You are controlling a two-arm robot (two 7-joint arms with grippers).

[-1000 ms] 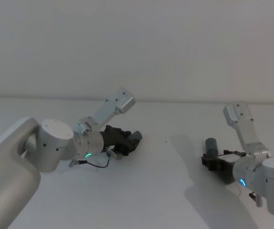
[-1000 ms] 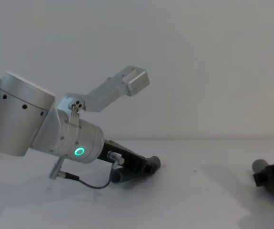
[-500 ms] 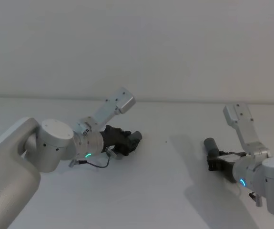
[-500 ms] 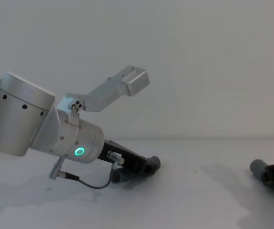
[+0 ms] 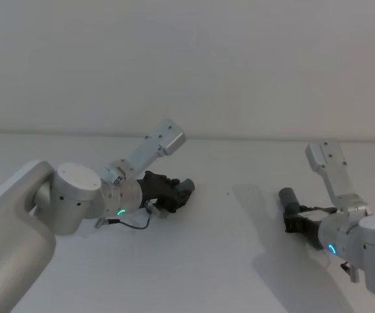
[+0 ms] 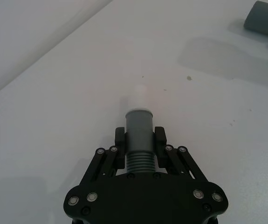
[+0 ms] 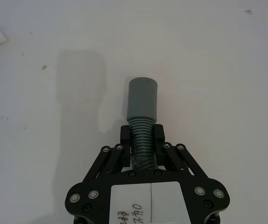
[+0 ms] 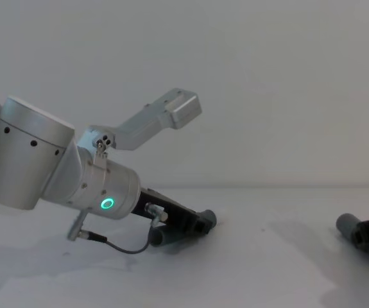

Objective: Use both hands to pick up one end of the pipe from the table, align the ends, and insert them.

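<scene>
My left gripper (image 6: 139,136) is shut on the ribbed neck of one pipe piece (image 6: 139,135), whose grey cuff with a narrower white tip (image 6: 138,95) sticks out forward, low over the table (image 5: 207,261). In the head view this left gripper (image 5: 174,193) sits left of centre. My right gripper (image 7: 142,135) is shut on the ribbed part of the other pipe piece (image 7: 142,116), just behind its wider plain grey cuff (image 7: 142,102). That cuff (image 5: 286,196) points toward the left arm, and the right gripper (image 5: 297,220) stays at the right. The cuff (image 8: 346,224) shows at the chest view's right edge.
The white table runs back to a plain pale wall. A wide bare stretch of table lies between the two grippers. A black cable (image 8: 117,247) loops under the left wrist, whose green ring light (image 8: 108,204) glows.
The right gripper has closed in on its pipe piece and turned slightly, its cuff shifting a little toward the left. The left arm has stayed still with its piece.
</scene>
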